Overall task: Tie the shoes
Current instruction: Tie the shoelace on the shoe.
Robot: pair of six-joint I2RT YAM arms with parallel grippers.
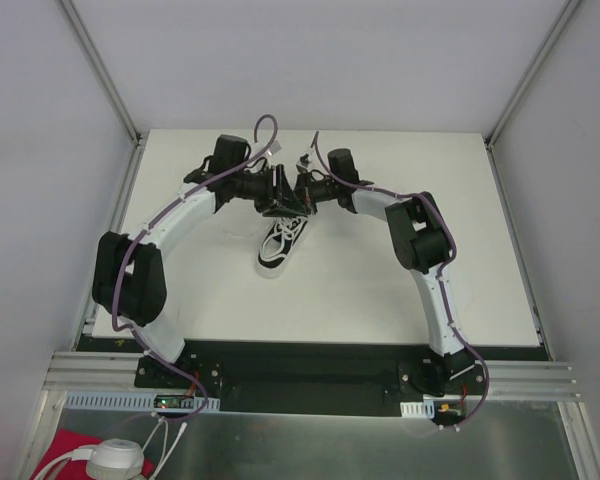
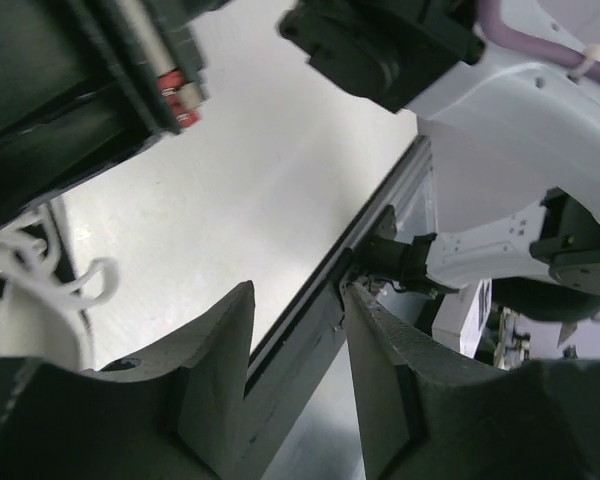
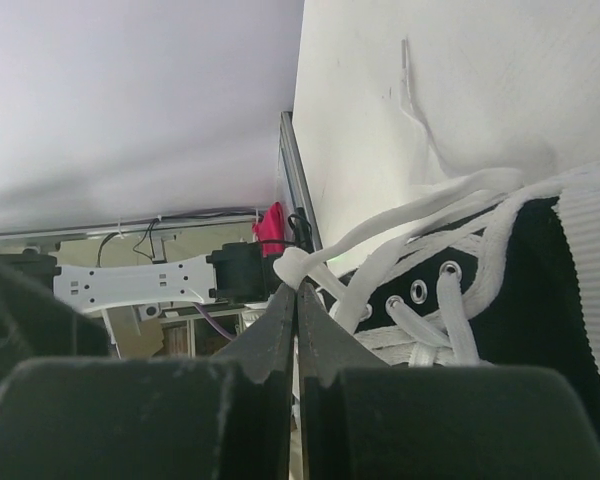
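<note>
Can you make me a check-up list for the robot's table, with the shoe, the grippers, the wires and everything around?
Surface: flat white table, shoe near its middle.
Job's things: small black sneaker with white sole lying on the table; thin white laces loose, no bow seen.
Clutter: nothing seen.
Grippers: left gripper jaws open, nothing between them; right gripper jaws shut, pinching a lace at their tips. Both hang over the sneaker.
Cables: purple cables run along both arms and loop above the wrists.
Surroundings: plain white walls; red cloth below the near edge.
</note>
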